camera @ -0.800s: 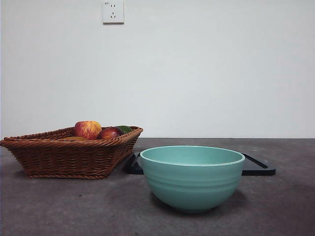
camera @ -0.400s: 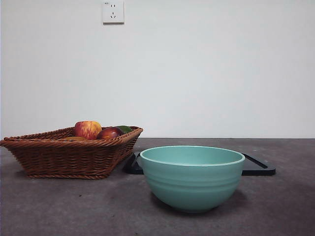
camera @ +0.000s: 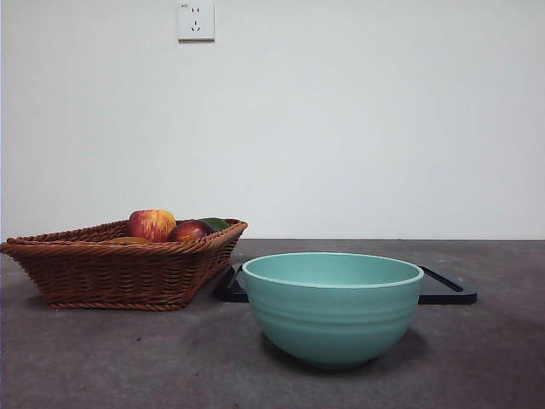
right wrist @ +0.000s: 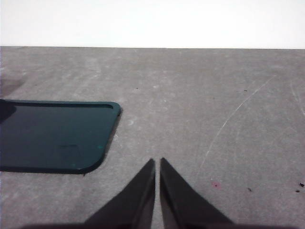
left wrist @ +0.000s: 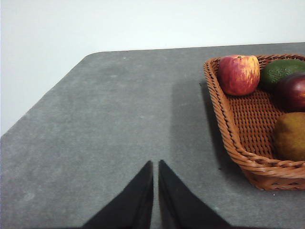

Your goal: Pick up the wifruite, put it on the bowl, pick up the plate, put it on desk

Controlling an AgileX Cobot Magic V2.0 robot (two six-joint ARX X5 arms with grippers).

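Left pincer (left wrist: 156, 164) is hovering closed over bare desk (left wrist: 109, 124) beside the basket (left wrist: 228, 138), nearest the wifruite (left wrist: 290, 136) sitting inside it, while right pincer (right wrist: 157, 162) is waiting closed near the tray (right wrist: 52, 136).

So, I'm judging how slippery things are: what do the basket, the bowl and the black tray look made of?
The brown woven basket looks like wicker or rattan, going by its plaited strands and braided rim. The teal-green round bowl looks like glazed ceramic, smooth with faint ribs and a soft sheen. The glossy black rectangular tray reflects light, perhaps plastic or lacquer; the pictures can't settle which.
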